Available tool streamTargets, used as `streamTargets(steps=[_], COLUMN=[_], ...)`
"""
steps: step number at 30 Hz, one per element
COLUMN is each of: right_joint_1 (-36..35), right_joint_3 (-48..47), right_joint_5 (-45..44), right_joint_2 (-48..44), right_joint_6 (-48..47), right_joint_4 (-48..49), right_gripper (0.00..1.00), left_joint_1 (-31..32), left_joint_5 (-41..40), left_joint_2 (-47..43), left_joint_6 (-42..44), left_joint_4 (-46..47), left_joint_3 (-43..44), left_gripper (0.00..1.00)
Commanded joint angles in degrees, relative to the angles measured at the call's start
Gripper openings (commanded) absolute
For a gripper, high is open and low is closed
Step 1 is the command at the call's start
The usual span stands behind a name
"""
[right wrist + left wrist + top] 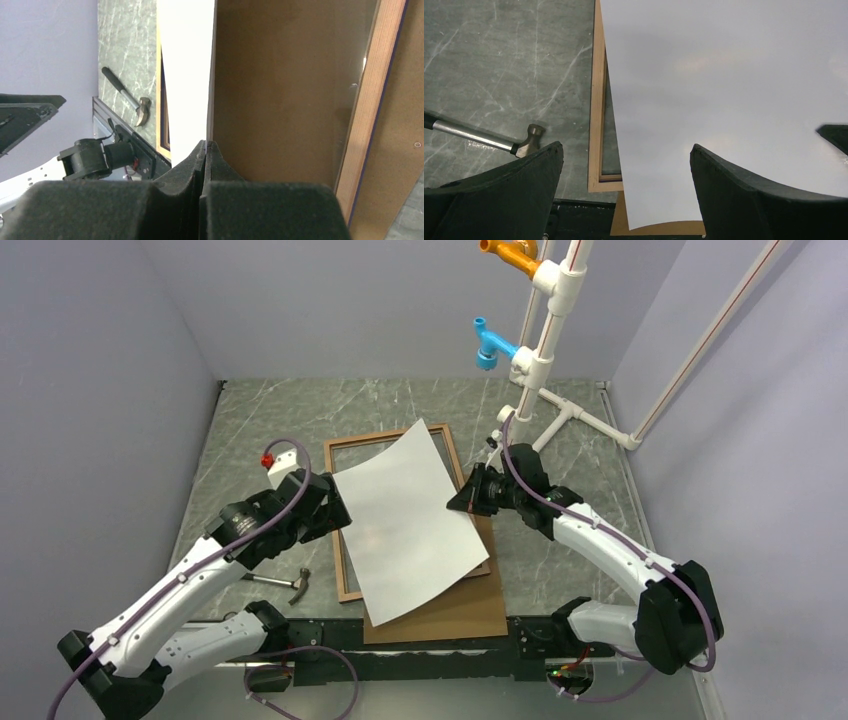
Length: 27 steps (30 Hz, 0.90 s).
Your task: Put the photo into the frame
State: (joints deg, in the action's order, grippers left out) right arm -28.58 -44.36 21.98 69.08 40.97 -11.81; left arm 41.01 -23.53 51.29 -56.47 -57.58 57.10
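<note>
Nearest the arms, a brown board [450,615] juts out toward 6 o'clock from under the frame [370,437]. The frame lies flat at the middle of the grey marbled table [250,420], wood face up. A hammer [290,583] lies on the table at the frame's 8 o'clock, head toward the rail and just short of it.

The photo [410,520] lies across the frame with its white back up and is skewed. Its near corner hangs past the frame's near rail over the board, and its far corner reaches the far rail at about 12 o'clock. The sheet bows slightly and covers most of the opening, leaving a strip of it bare along the frame's 9 o'clock rail.

The right gripper [465,498] comes in from 3 o'clock, fingers pressed together on the photo's right edge and holding that edge clear of the frame. The left gripper [626,150] sits at the photo's 9 o'clock edge with its jaws spread wide, grasping nothing. Whether it touches the sheet cannot be told.

At 1 o'clock, near the far wall, stands a white pipe rig [545,350] carrying a blue fitting [490,343] and, higher up, an orange fitting [510,255].
</note>
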Motion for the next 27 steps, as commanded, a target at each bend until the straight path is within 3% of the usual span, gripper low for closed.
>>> streamTargets(steps=[1, 15, 27], right_joint_1=[1.53, 1.58, 1.61], right_joint_3=[-2.79, -0.82, -2.31], right_joint_5=[-7.7, -13.93, -10.15], right_joint_2=[0.61, 4.33, 12.63], right_joint_6=[4.56, 10.17, 11.18], right_joint_4=[6.02, 13.64, 17.6], right_gripper=[0.0, 0.0, 0.0], left_joint_1=[-0.41, -0.42, -0.91], left_joint_5=[1.1, 2.53, 2.08], left_joint_2=[1.08, 2.23, 1.99], left_joint_6=[1.25, 1.74, 2.06], left_joint_4=[2.14, 4.31, 3.51], left_joint_3=[-0.21, -1.39, -1.53], left_gripper=[0.99, 0.99, 0.99])
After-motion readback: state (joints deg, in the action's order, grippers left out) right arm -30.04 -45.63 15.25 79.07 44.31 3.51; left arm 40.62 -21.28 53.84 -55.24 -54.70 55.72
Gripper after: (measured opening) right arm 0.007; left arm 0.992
